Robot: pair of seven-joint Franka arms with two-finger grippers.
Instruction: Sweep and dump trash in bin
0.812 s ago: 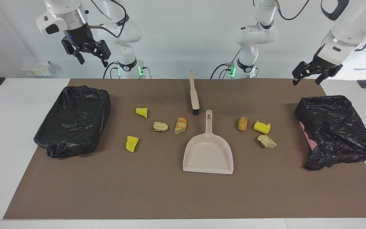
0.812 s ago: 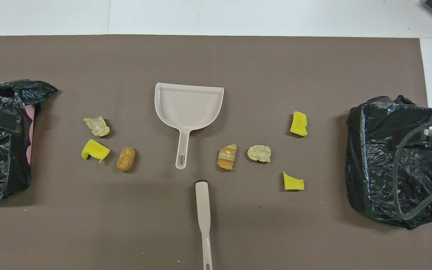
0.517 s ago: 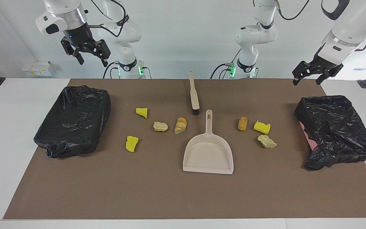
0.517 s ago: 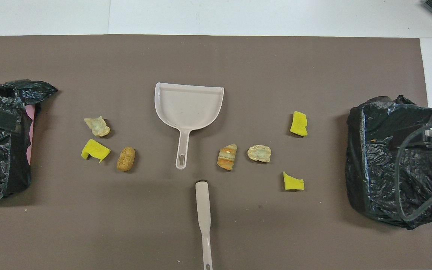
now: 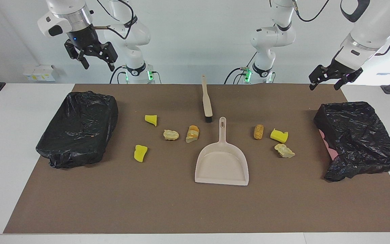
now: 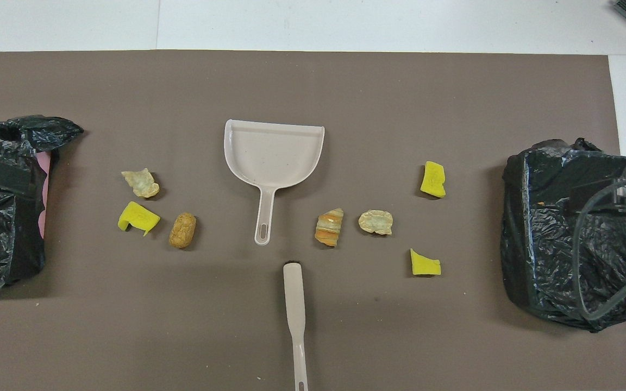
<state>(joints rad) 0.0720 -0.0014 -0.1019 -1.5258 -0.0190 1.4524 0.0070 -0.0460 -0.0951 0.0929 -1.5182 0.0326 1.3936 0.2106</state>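
Brown mat (image 5: 188, 210) over white table (image 5: 8, 135).

Right gripper (image 5: 91, 57): raised, over a black-plastic-lined rectangular bin (image 5: 78, 128). Fingers spread, empty.

Left gripper (image 5: 330, 81): raised, over a second black-bagged bin (image 5: 357, 139) with a pink wall showing at its inner side. Fingers spread, empty.

Between the two grippers, mid-table: beige plastic dustpan (image 5: 222, 162), flat, handle pointing toward the robots, pan empty. Just beside the handle tip, nearer the robots: beige long-handled brush with dark bristles (image 5: 207, 101), lying flat, bristle end toward the dustpan, not touching it.

Trash, all on the mat, well below and apart from both grippers:
- Toward the right gripper's bin: two bright yellow foam pieces (image 5: 151, 119), (image 5: 140, 153); a pale bread-like lump (image 5: 171, 135); a striped tan-orange croissant-like lump (image 5: 192, 133) nearest the dustpan.
- Toward the left gripper's bin: tan-orange oblong bread lump (image 5: 258, 131), yellow foam piece (image 5: 279, 135) beside it, pale crumpled lump (image 5: 284, 150) farther from the robots.

Seven pieces counted, none in dustpan.
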